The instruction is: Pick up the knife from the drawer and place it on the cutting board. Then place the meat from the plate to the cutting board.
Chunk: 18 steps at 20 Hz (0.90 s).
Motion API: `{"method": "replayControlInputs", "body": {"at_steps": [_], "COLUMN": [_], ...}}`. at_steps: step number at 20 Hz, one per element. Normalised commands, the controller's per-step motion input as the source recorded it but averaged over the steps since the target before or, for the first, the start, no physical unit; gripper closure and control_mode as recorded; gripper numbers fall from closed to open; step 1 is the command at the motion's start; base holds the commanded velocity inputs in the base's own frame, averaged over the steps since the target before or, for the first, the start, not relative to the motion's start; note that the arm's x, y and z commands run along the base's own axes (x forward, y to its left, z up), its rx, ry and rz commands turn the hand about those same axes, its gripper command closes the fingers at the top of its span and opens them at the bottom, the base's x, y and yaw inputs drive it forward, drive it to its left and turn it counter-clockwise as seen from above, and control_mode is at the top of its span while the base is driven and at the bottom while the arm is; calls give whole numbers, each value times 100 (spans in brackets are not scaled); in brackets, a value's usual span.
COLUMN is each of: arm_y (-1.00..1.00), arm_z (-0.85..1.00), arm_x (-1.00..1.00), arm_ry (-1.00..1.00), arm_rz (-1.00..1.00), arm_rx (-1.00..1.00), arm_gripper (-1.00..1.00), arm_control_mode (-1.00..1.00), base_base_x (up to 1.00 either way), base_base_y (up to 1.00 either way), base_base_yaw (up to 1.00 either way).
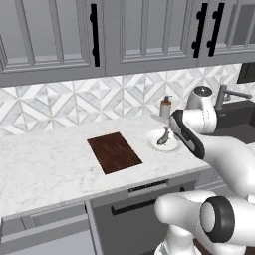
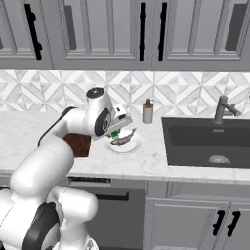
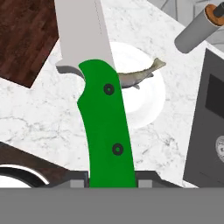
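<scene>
Careful: your gripper is clamping the knife by its handle end (over the plate), risking clipping the fish.

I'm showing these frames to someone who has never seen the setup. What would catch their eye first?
Probably the knife: its bright green handle is clamped in the gripper, held above the white marble counter. Next, the small fish on the white plate beside the soap bottle, and the dark cutting board left of that plate.
</scene>
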Motion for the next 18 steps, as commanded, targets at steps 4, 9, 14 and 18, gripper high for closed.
{"method": "replayControlInputs", "body": {"at_steps": [4, 9, 14, 18], "arm_y": [0, 52, 73, 100], "arm_z": [0, -8, -15, -23], "arm_x": [0, 16, 42, 39], "arm_ry": [0, 2, 2, 11], "arm_rz": [0, 4, -1, -1], "arm_rx": [0, 0, 21, 2], "arm_gripper": [100, 100, 100, 100], "arm_control_mode": [100, -100, -100, -100], "base_base_x": [46, 2, 0, 0], "base_base_y": [17, 9, 0, 0], "base_base_yaw": [4, 3, 0, 0]}}
